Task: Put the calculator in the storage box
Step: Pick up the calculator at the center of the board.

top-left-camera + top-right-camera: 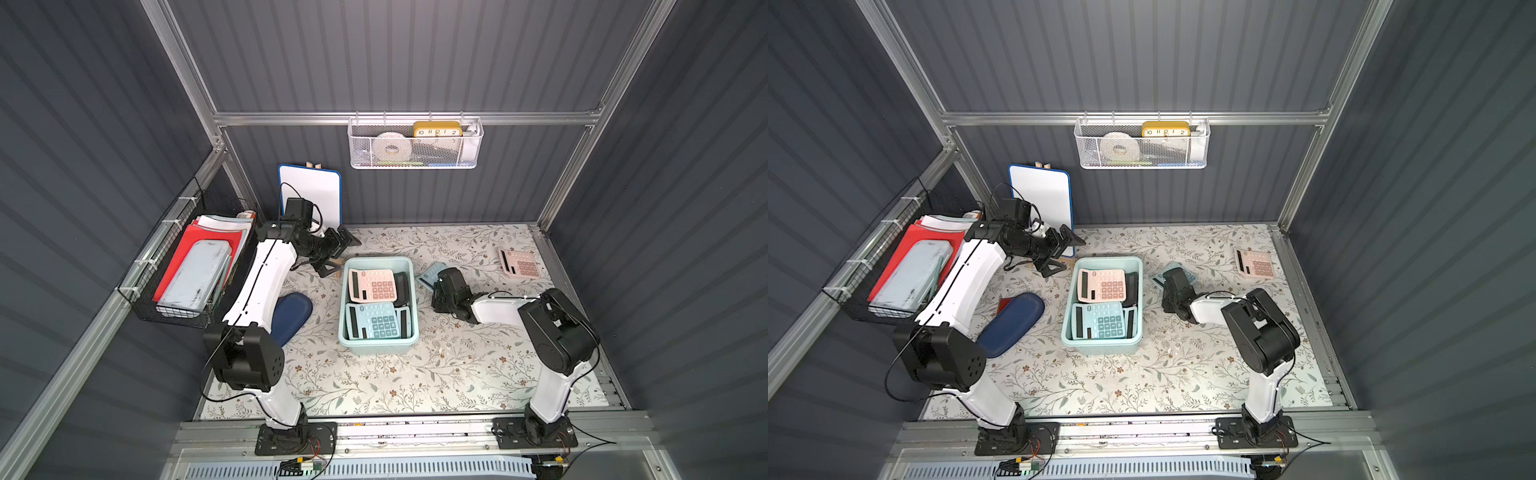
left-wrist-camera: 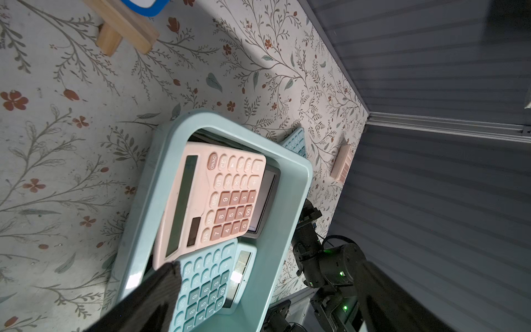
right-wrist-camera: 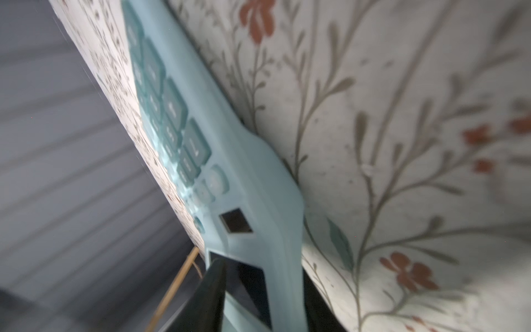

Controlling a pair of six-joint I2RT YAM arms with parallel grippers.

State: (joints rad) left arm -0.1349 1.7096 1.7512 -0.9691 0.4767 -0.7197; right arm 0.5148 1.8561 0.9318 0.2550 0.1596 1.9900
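Several calculators (image 1: 372, 284) in storage box (image 1: 376, 348), another calculator (image 1: 427, 275) beside

Calculators, five clear: two pink, boxed pink calculator (image 1: 371, 284) and loose pink calculator (image 1: 519, 262) at 2 o'clock on the surface (image 1: 415, 382); three teal, two boxed teal calculators (image 1: 372, 321) and loose teal calculator (image 1: 427, 275) at 3 o'clock of the storage box (image 1: 376, 348). One storage box. One dark slab (image 1: 402, 289) inside, type unclear. Two baskets: white mesh basket (image 1: 361, 153), black wire basket (image 1: 178, 318). One whiteboard (image 1: 311, 195). One navy case (image 1: 293, 311). One yellow clock (image 1: 437, 128).
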